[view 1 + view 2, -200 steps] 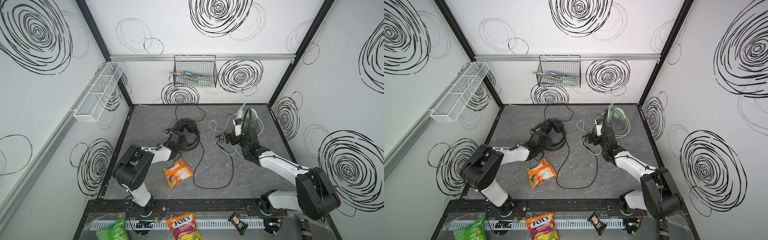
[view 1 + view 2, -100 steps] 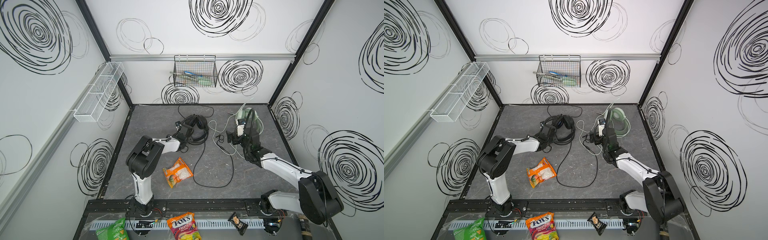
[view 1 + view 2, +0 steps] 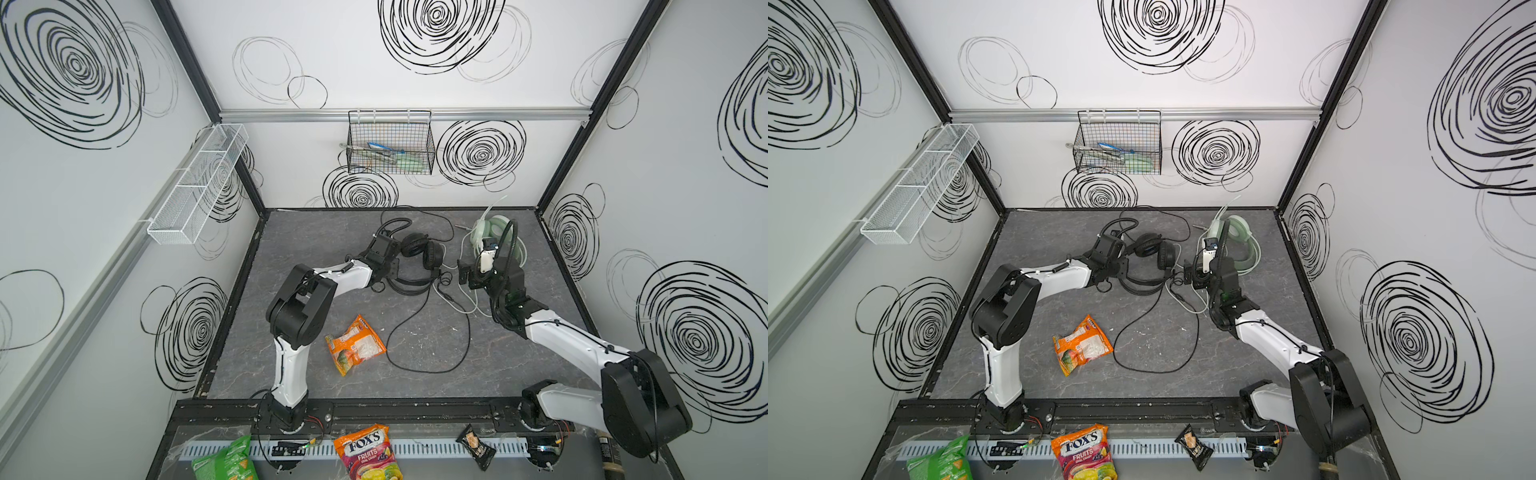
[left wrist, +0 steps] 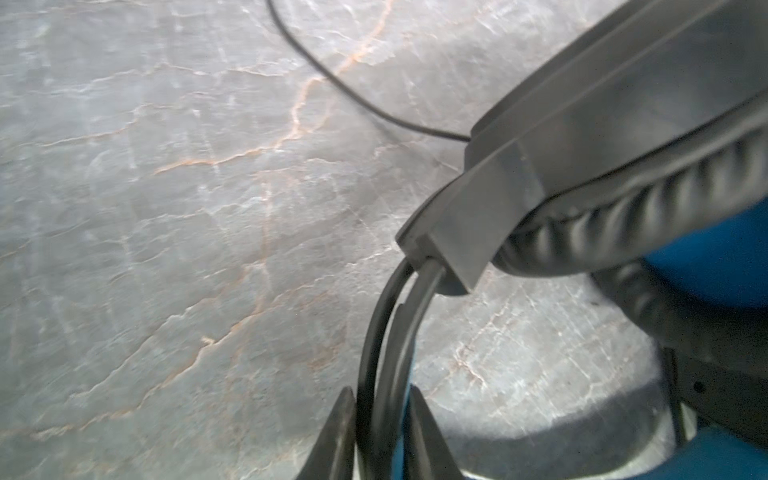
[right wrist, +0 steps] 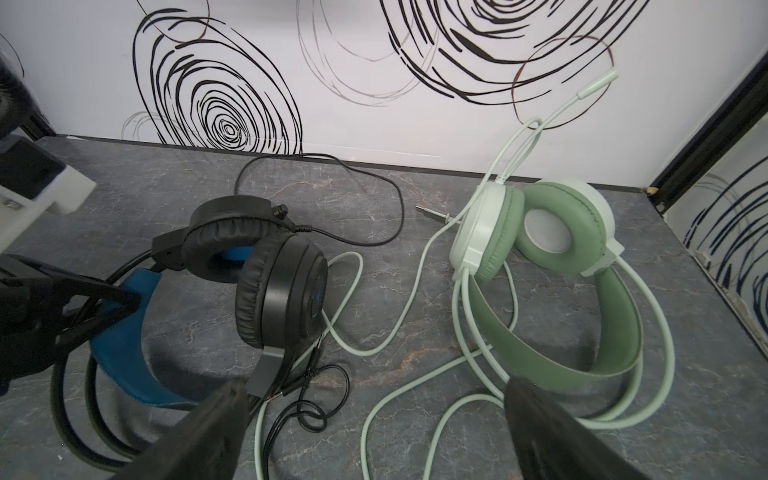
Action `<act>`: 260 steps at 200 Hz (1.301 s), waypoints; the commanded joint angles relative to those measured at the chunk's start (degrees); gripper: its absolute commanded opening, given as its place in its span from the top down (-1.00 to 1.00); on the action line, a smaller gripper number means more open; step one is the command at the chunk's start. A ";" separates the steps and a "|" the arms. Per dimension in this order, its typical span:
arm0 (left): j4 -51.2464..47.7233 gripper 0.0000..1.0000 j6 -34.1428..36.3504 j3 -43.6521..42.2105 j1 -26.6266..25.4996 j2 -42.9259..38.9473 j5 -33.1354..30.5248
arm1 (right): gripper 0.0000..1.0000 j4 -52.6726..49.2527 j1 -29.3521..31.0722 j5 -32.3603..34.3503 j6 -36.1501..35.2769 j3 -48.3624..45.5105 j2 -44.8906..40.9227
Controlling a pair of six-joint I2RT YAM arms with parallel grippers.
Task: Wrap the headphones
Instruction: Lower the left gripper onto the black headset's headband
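Black plastic with a blue inner band: the black headset (image 3: pixel 415 257) (image 3: pixel 1148 257) lies on the grey marbled floor (image 3: pixel 316 249), past the orange candy bag (image 3: pixel 355 345) on the side toward the back wall, its two ear cups close together. My left gripper (image 4: pixel 380 399) (image 3: pixel 390 274) has its jaws pinched on the thin black hoops of that headband, and the wrist camera shows the hoops running straight between the two fingers. The black cable (image 3: pixel 432 371) trails off the headset and sweeps a wide loop just to the right of the candy bag.

Farther from the bag, close to the back right corner, rests the mint-green headset (image 3: pixel 482 228) (image 5: pixel 540 232), its thin mic boom rising against the wall. Its pale cable (image 5: pixel 365 354) snakes across the floor between the two headsets. My right gripper (image 5: pixel 376 386) (image 3: pixel 467 274) sits between the two sets with its jaws spread wide, and I see nothing between them.

High on the back wall, well beyond the bag, hangs a black wire basket (image 3: pixel 390 145). A white mesh tray (image 3: pixel 195 187) is fixed to the left wall. On the near side of the bag, past the arm bases, lie a green snack bag (image 3: pixel 224 461), a Fox's Fruits bag (image 3: pixel 368 451) and a small dark packet (image 3: pixel 476 451).
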 commanded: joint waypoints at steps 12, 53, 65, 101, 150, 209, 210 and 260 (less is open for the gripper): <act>-0.10 -0.09 0.29 0.71 5.69 -0.06 4.40 | -0.99 2.24 -0.35 0.67 0.71 -0.93 -1.96; -3.04 -0.90 -6.90 -2.23 5.54 -5.74 -0.80 | -0.98 2.05 -0.33 0.15 0.71 -1.01 -2.67; -1.45 -0.93 -11.02 -5.61 4.44 -9.48 -1.19 | -0.99 2.05 -0.33 -0.14 0.75 -1.11 -3.07; 4.15 -0.92 -22.68 -14.41 -0.43 -17.25 -2.05 | -0.99 2.19 -0.29 -1.13 0.96 -1.46 -3.86; 3.31 -0.92 -32.61 -12.62 -3.41 -13.05 -7.77 | -0.99 2.64 -0.29 -2.21 1.32 -2.33 -5.79; 2.41 -0.93 -34.31 -9.97 -4.70 -7.62 -8.98 | -0.99 3.40 -0.50 -3.51 1.76 -2.56 -5.97; 2.48 -0.93 -34.30 -9.94 -4.73 -7.51 -9.02 | -0.99 3.39 -0.48 -3.57 1.76 -2.58 -5.94; -0.50 -0.39 -29.90 -5.87 -5.56 -3.10 -8.97 | -0.99 3.22 -0.71 -3.54 1.75 -2.67 -6.47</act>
